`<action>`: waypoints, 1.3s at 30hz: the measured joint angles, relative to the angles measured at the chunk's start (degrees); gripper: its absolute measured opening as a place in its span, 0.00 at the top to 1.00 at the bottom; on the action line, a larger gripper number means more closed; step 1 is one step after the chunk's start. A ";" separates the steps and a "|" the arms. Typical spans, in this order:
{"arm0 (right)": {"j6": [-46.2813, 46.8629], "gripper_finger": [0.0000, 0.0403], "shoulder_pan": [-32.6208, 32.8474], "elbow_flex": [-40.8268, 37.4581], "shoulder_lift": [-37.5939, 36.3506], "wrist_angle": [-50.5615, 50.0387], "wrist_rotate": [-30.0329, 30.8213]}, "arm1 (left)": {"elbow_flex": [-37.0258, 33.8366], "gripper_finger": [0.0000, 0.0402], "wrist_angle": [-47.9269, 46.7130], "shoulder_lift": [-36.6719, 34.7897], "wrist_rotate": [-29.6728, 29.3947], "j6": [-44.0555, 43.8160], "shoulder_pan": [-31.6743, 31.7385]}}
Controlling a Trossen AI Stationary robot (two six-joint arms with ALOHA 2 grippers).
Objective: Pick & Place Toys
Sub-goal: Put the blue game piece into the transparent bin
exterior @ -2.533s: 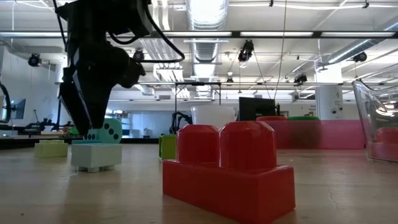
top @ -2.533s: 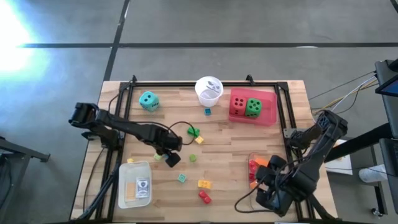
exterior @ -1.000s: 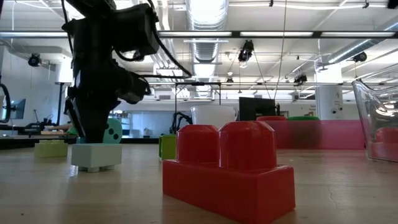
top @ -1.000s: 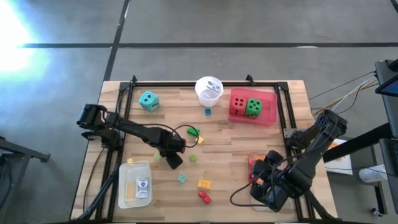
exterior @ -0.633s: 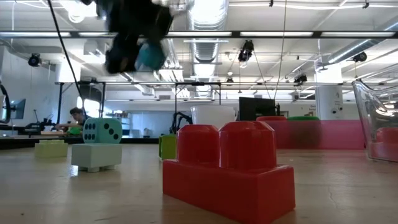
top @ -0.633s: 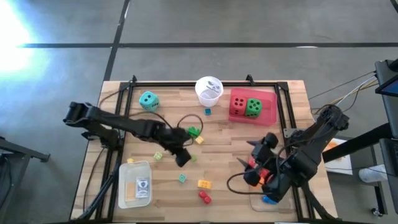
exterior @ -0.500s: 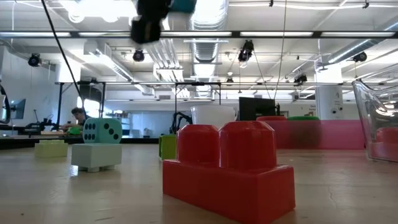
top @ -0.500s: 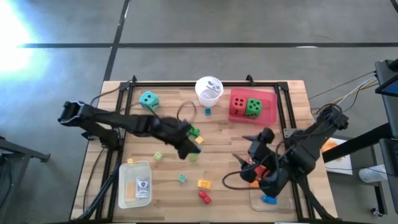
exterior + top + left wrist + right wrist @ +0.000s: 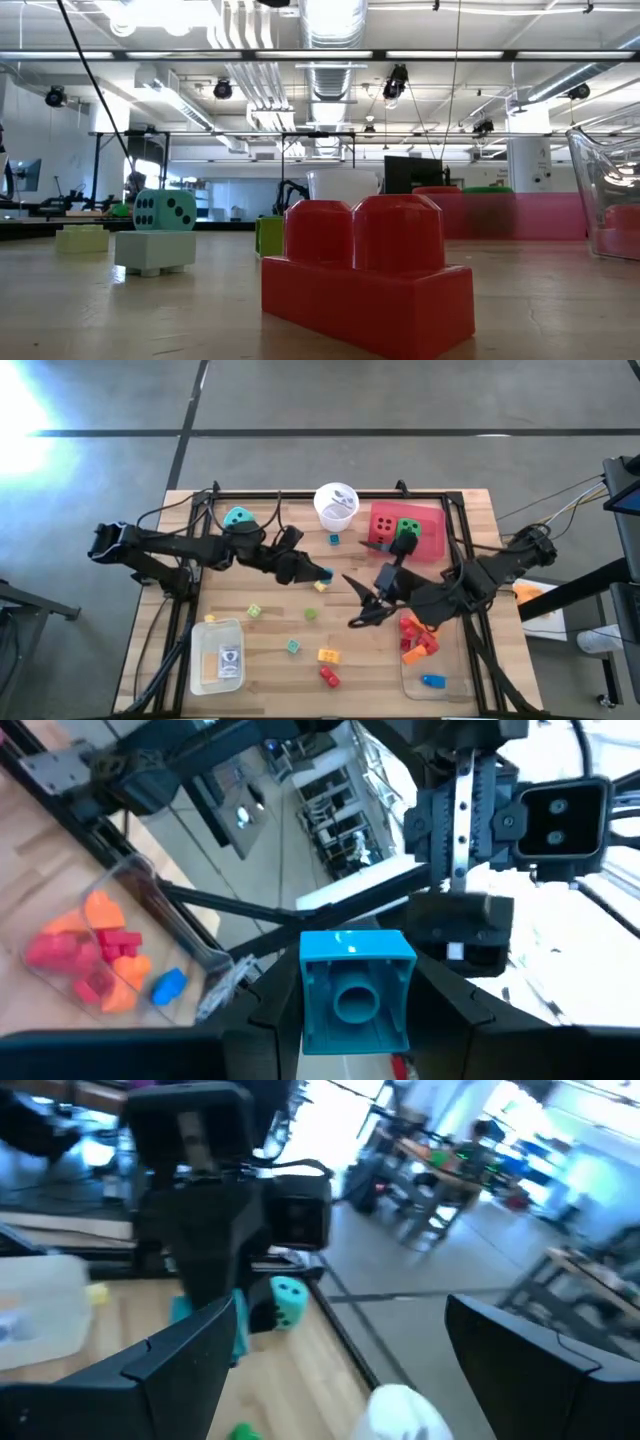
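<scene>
A blue brick [image 9: 355, 990] hangs above the table's middle, with my left gripper [image 9: 312, 572] shut on it. My right gripper [image 9: 353, 601] hovers open just right of it, fingers pointing toward the left gripper, nothing between them. Loose toys lie on the wood: a yellow-green brick [image 9: 254, 611], a green one [image 9: 310, 614], a teal one [image 9: 292, 647], a yellow-orange one [image 9: 328, 655] and a red one [image 9: 328, 676]. A teal die [image 9: 238, 517] sits at the far left. The red die [image 9: 383, 527] and green die [image 9: 407, 530] sit in the pink tray [image 9: 432, 545]. My left gripper pinches the blue brick by two opposite sides [image 9: 306, 1010] between its two fingers. The brick's hollow underside faces the wrist camera. The fingers reach out from the table's left, pointing toward its right. The brick [image 9: 325, 574] is lifted clear of the table.
A clear tray [image 9: 445, 690] at the near right holds red and orange bricks [image 9: 415, 635] and a blue piece [image 9: 432, 681]. A white tray [image 9: 215, 630] with cards lies at the near left. A white cup [image 9: 336, 503] stands at the far middle. Black frame rails run along both sides.
My left gripper has risen from the near-left group of bricks, out of the low view, and gone toward the far and right with the blue brick. My right gripper has swung from above the clear tray toward the table's middle, staying open.
</scene>
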 joint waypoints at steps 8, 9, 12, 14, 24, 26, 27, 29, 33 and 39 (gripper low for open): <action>0.35 0.13 -2.63 -0.27 1.67 1.20 -10.49 | -0.02 0.68 2.27 0.00 0.86 -0.53 0.33; -0.26 0.13 -2.68 -0.32 1.99 2.11 -10.71 | -0.02 0.68 3.01 0.00 0.86 -0.89 0.39; -2.95 0.13 -2.87 -0.33 2.78 3.49 -11.24 | 0.00 0.68 5.75 0.00 0.87 -0.96 0.39; -3.33 0.13 -3.12 -0.31 3.39 4.22 -11.26 | 0.00 0.68 7.58 -0.01 0.96 -1.26 0.39; -4.55 0.17 -5.61 -0.11 4.26 7.30 -12.95 | 0.04 0.68 9.99 0.11 1.34 -3.50 0.39; -4.62 0.22 -6.12 -0.13 4.26 7.44 -12.95 | 0.04 0.68 10.16 0.29 1.34 -3.50 0.39; -4.71 0.25 -6.31 -0.13 4.26 7.60 -12.96 | 0.04 0.68 10.23 0.33 1.34 -3.52 0.39; -4.78 0.32 -6.75 -0.13 4.31 7.71 -13.08 | 0.04 0.68 10.43 0.37 1.29 -3.91 0.41; -5.05 0.43 -7.08 -0.13 4.47 7.76 -13.35 | 0.02 0.68 10.49 0.37 1.27 -3.92 0.56; -6.36 0.60 -7.13 -0.17 4.50 8.75 -14.46 | 0.04 0.68 11.09 0.37 1.28 -3.94 0.73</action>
